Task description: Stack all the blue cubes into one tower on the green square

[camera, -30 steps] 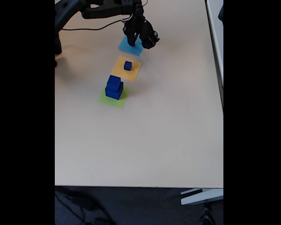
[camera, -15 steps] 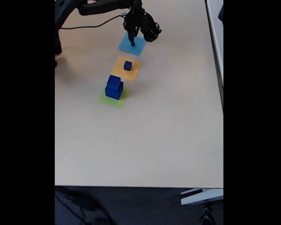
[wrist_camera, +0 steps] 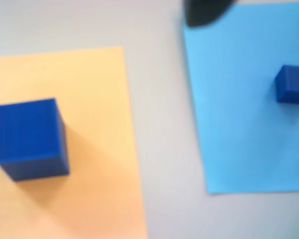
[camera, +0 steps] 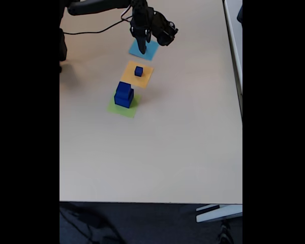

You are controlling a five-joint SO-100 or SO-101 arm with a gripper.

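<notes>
Blue cubes: two stand stacked (camera: 124, 95) on the green square (camera: 123, 106), and a small cube (camera: 138, 71) sits alone on the orange square (camera: 138, 74) just beyond. Farther on, the gripper (camera: 142, 44) hangs over the light blue square (camera: 144, 49); its fingers are apart.

small cube (camera: 138, 71) unobstructed on all sides, tower (camera: 124, 95) seemingly near

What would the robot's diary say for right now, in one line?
claw: over light blue square | green square: two blue cubes stacked | orange square: one blue cube waiting
</notes>
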